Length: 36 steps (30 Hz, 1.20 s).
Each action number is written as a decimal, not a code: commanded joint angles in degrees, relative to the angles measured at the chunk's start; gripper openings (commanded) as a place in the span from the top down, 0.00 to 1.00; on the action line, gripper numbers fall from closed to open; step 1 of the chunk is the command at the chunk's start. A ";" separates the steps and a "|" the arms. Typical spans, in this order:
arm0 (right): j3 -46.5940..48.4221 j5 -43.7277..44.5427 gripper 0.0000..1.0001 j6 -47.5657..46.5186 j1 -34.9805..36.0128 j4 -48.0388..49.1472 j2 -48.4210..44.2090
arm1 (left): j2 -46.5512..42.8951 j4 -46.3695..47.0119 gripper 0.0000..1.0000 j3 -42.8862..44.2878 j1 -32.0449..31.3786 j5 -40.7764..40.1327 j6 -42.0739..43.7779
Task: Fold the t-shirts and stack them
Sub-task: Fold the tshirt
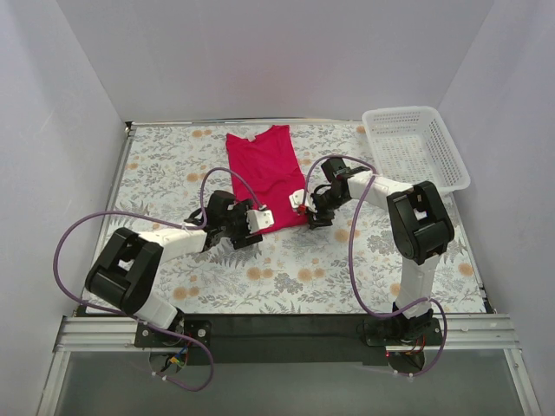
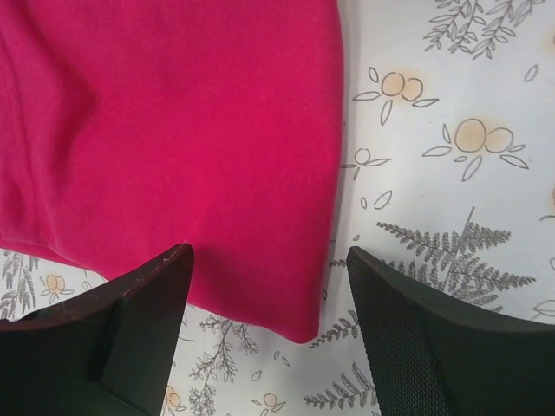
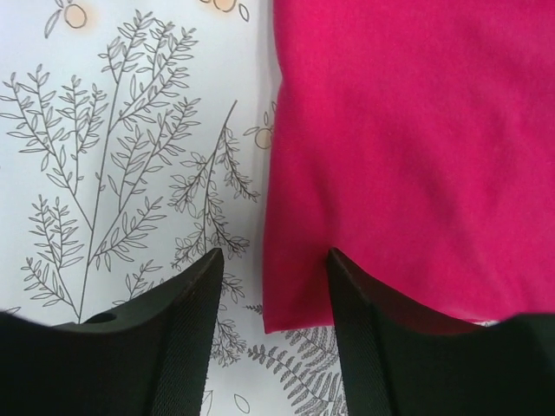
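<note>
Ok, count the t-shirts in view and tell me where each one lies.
1. The t-shirt lies on the table, far middle, left of the basket. Nothing red shows in the basket; a second one hidden underneath cannot be ruled out.

A white plastic mesh basket [image 1: 450, 147] sits at about two o'clock on the table, in the far right corner, upright with its open side up. The table wears a pale tablecloth [image 1: 286, 269] printed with grey ferns, leafy sprigs and small orange blossoms. The left wrist view shows paired orange blossoms towards one o'clock, and the right wrist view shows tall fern sprays at nine o'clock. Plain white walls [image 1: 286, 61] close the table in at nine, twelve and three o'clock. An aluminium rail [image 1: 468, 332] runs along six o'clock.
</note>
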 commanded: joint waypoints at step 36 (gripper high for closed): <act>-11.61 -0.25 0.99 -3.01 0.50 -20.49 -17.81 | -20.88 -24.40 1.00 -5.24 -14.46 13.19 -10.15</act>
